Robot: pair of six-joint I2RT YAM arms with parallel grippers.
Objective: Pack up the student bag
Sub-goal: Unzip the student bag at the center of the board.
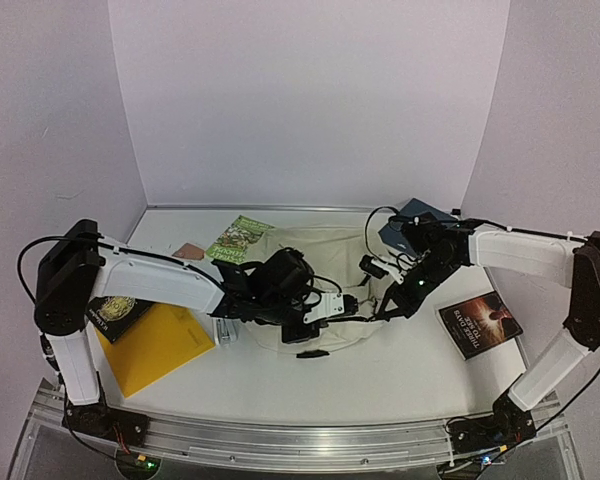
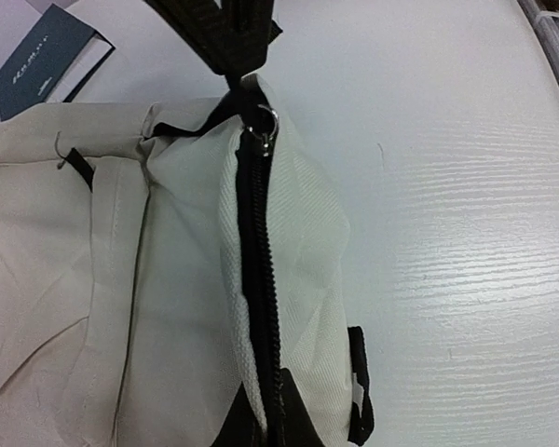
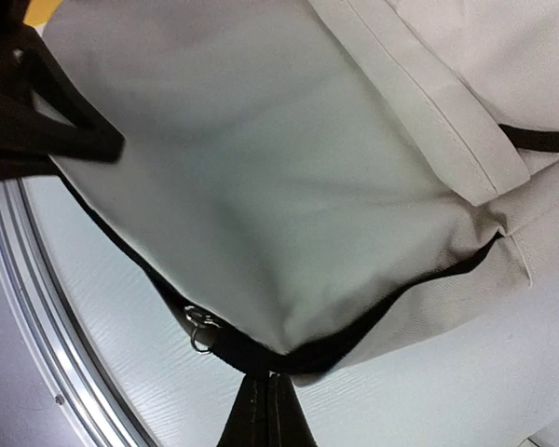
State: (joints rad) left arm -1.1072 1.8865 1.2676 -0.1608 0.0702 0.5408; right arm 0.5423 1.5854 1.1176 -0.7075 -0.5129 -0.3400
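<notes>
Top external view is showing me the large cream fabric student bag (image 1: 310,250) lying in the middle of the white surface (image 1: 400,375), between both arms. My left gripper (image 2: 261,424) is clamping its closed black zipper (image 2: 261,261) edge, and my right gripper (image 3: 266,410) is pinching that black trim too. I judge packing is barely starting, since the green paperback (image 1: 238,238), yellow folder (image 1: 155,345) and dark hardcover (image 1: 478,323) are all waiting outside.

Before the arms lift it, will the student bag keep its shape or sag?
Likely it sags: the student bag is soft cloth, creased and folded along its zipper. It is probably light for its size, since it lies rather flat. The fabric looks matt, so it is hardly slippery.
</notes>
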